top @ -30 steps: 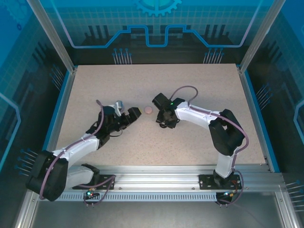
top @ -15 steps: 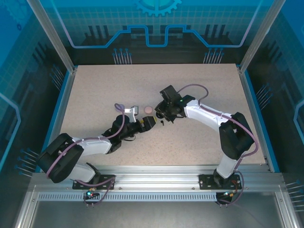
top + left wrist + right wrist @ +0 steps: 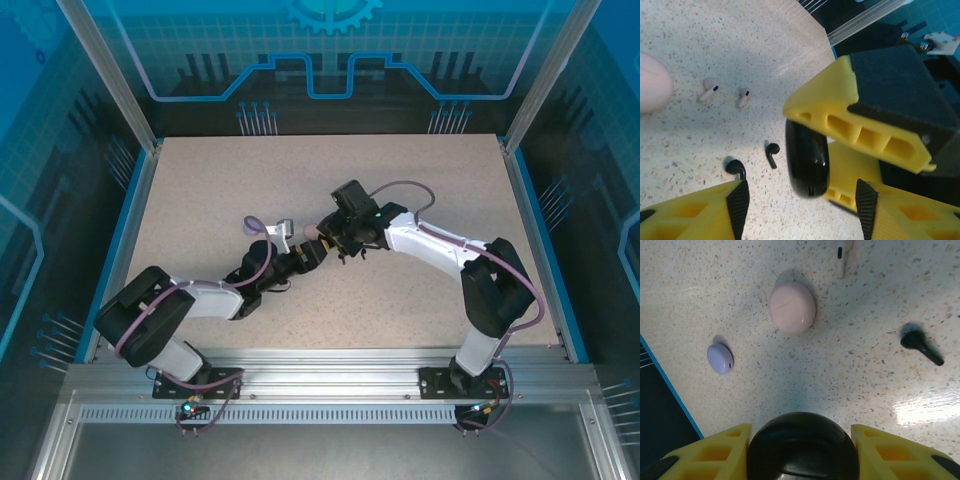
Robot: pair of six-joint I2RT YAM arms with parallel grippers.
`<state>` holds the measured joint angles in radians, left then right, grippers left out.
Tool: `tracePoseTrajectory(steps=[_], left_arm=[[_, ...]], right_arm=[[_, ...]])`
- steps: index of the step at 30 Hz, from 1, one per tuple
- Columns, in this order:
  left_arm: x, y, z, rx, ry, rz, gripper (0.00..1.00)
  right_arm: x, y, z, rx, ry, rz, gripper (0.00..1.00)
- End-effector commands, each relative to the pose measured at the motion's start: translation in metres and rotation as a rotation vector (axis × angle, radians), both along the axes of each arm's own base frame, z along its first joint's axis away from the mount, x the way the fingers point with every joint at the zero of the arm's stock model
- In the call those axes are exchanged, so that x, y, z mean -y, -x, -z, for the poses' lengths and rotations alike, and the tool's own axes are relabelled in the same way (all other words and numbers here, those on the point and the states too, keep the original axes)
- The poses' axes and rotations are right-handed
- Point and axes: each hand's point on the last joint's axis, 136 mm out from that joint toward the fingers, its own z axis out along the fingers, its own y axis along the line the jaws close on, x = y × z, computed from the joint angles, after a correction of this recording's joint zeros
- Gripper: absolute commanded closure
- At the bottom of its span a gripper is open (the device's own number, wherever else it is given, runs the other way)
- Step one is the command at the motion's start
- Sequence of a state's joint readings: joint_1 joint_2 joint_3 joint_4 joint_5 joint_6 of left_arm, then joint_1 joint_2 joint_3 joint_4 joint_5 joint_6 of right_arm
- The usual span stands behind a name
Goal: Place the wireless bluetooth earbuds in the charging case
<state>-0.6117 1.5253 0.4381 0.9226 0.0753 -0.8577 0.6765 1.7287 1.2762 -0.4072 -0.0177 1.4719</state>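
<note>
Glossy plastic black case (image 3: 802, 447), matt speckled table (image 3: 860, 405).

Speckled beige tabletop (image 3: 420, 190), blue trim (image 3: 530, 220) along left and right edges. Aluminium posts (image 3: 110, 75) at upper corners, translucent blue panels (image 3: 200, 40) with circuit graphics behind and at sides. Slotted aluminium rail (image 3: 330, 363) across lower frame. Bright glare patch (image 3: 920, 410) on tabletop, lower right of right wrist view

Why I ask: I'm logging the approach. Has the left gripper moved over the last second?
Yes. The left gripper has moved right in the top view, from left of the pink case to just below it, close to the right gripper.
</note>
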Motion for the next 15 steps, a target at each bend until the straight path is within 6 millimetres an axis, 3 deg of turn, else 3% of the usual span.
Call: tracePoseTrajectory(steps=[1,15], left_arm=[[0.004,-0.014,-0.024,0.089,0.024,-0.027,0.43],[0.005,-0.025,-0.022,0.095,0.022,-0.062,0.59]], right_arm=[[-0.015,-0.002,-0.02,0.025,-0.059,-0.002,0.62],[-0.026,0.001,-0.02,0.02,-0.096,-0.01,0.62]])
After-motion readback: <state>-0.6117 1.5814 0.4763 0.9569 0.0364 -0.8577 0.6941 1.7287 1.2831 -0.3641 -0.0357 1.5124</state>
